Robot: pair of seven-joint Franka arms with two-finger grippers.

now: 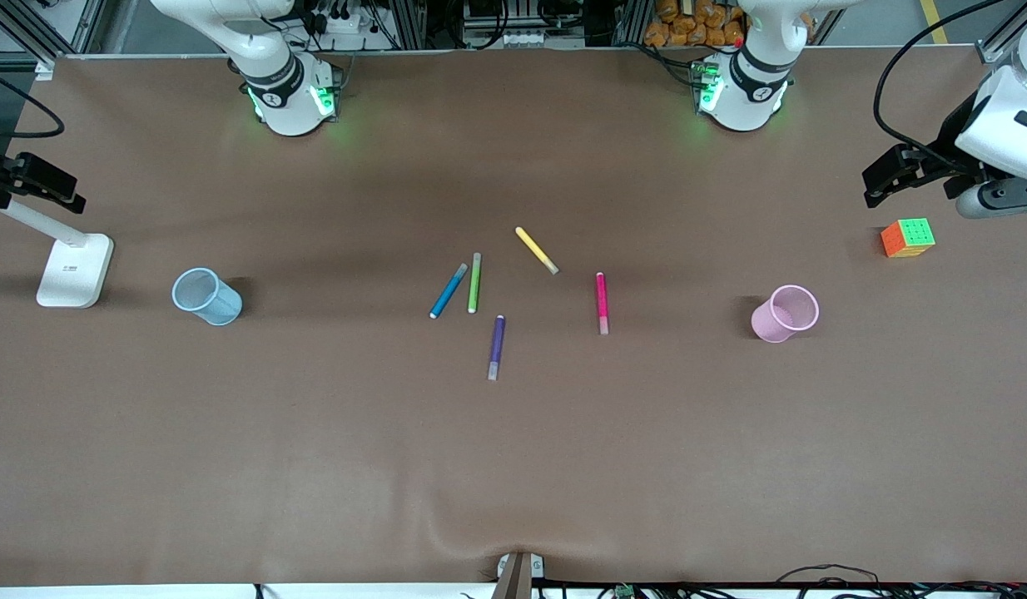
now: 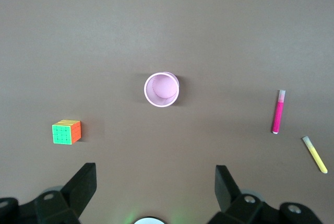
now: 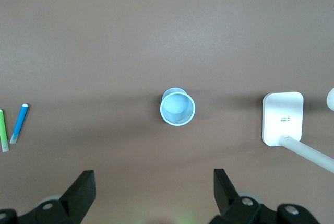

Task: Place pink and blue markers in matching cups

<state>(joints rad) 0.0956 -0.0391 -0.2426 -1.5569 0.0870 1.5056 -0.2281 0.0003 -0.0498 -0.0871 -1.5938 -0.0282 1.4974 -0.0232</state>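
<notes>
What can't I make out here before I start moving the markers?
- Left tool: the left wrist view's bottom edge cuts off all but its open fingers.
- Right tool: the same in the right wrist view.
- Lamp: its arm runs off the front view's edge, so its head is unseen.
- Pink marker, blue marker: too small to tell if capped.

Pink marker (image 1: 602,303) lies alone, open bench (image 1: 513,466) all round. Blue marker (image 1: 448,290) crowded by green marker (image 1: 474,283), possibly touching. Both cups stand clear; cube (image 1: 907,238) near pink cup (image 1: 785,313), lamp base (image 1: 75,269) near blue cup (image 1: 206,296).
</notes>
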